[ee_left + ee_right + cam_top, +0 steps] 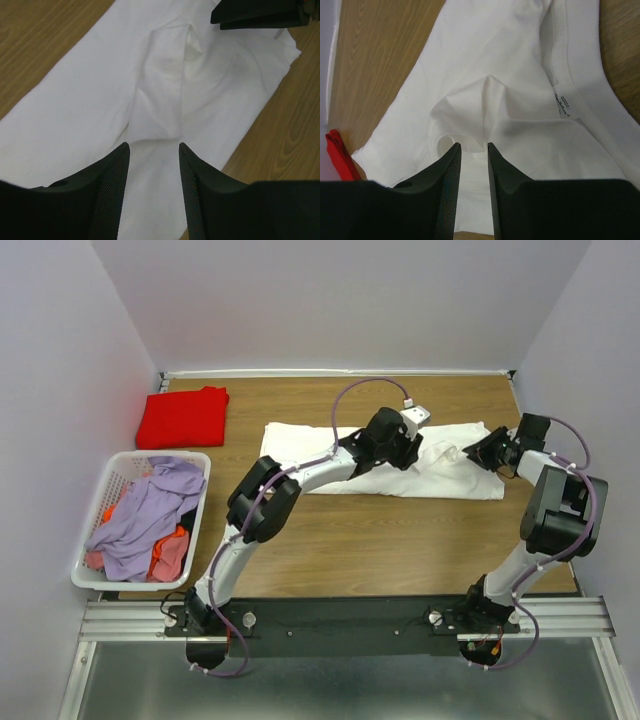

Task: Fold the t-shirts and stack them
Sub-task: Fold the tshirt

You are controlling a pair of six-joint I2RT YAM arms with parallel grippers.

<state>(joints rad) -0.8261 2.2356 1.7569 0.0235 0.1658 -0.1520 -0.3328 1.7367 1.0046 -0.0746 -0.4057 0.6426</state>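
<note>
Sitting left of the white t-shirt [300, 445]: red t-shirt [183, 417], full laundry basket [150, 454].

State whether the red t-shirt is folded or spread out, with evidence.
Folded: the red t-shirt lies as a compact rectangle with straight edges, no sleeves sticking out.

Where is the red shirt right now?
In the top view, the folded red t-shirt lies at the far left corner of the table, just behind the white laundry basket and left of the white t-shirt.
</note>
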